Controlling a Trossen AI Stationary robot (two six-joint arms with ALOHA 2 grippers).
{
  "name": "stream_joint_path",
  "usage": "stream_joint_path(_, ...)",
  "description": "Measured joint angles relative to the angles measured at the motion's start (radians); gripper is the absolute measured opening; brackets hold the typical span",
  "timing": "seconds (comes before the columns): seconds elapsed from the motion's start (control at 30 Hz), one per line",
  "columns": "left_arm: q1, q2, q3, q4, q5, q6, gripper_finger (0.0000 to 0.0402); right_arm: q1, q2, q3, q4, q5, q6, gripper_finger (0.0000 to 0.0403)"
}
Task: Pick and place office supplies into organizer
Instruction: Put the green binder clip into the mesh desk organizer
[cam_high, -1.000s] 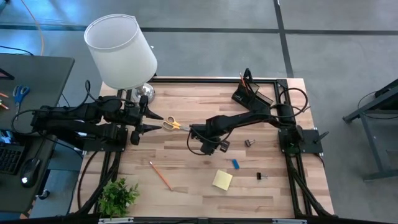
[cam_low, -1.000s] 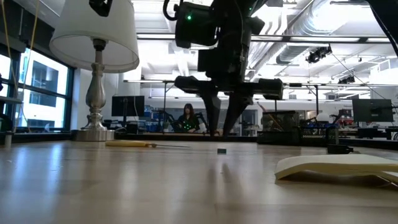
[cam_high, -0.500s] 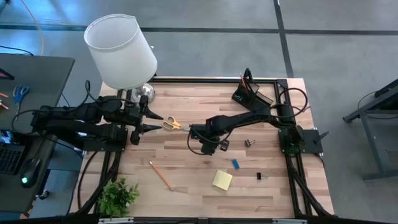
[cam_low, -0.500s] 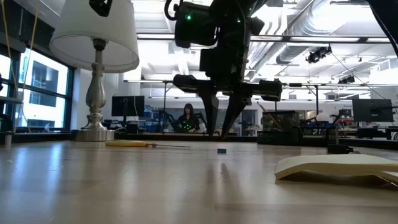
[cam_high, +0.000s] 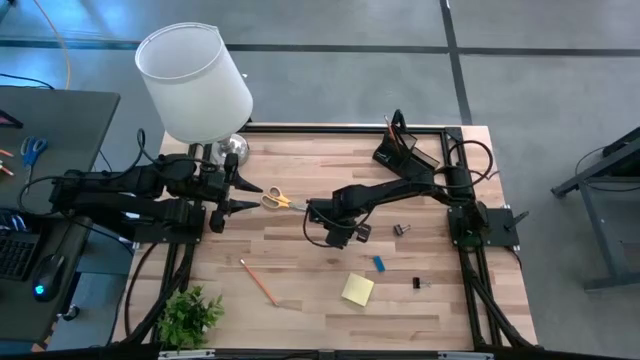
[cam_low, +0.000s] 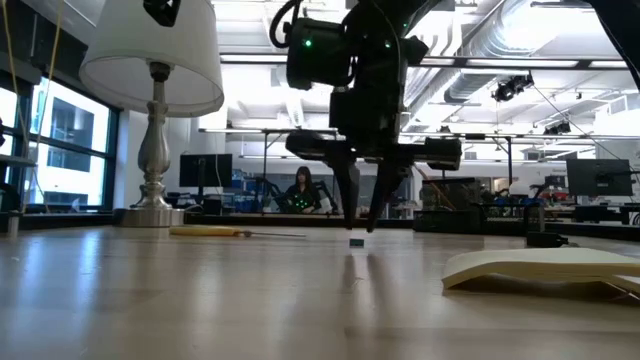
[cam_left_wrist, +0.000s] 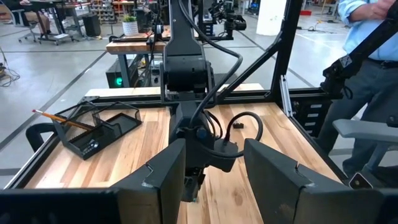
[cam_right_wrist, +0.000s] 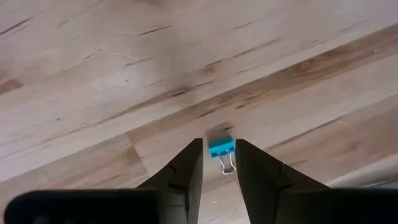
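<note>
My right gripper is mostly shut at the table's middle, pointing down. Its fingertips stand close on either side of a small blue binder clip that lies flat on the wood. The yellow-handled scissors, an orange pencil, a yellow sticky-note pad, a blue eraser piece and two black clips lie on the table. The black organizer sits at the far right corner with pencils in it. My left gripper waits open beside the scissors.
A lamp with a white shade stands at the far left corner on a metal base. A small plant sits at the near left edge. A person stands beyond the table's near side. Bare wood lies near the pad.
My right gripper has come down toward the table over the blue clip, and its fingers have stayed the same distance apart. The clip has stayed in place.
</note>
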Motion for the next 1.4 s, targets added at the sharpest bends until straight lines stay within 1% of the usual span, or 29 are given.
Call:
stream_joint_path(0.6,0.000,0.000,0.000,0.000,0.000,0.005,0.0154,0.000,0.000,-0.010,0.045,-0.020,-0.024,0.0088)
stream_joint_path(1.17,0.000,0.000,0.000,-0.001,0.000,0.005,0.0154,-0.047,0.000,-0.011,0.038,-0.048,0.015,0.0087)
stream_joint_path(1.4,0.000,0.000,0.000,-0.003,0.000,0.004,0.0154,-0.039,-0.007,-0.077,0.098,-0.064,0.023,0.0087)
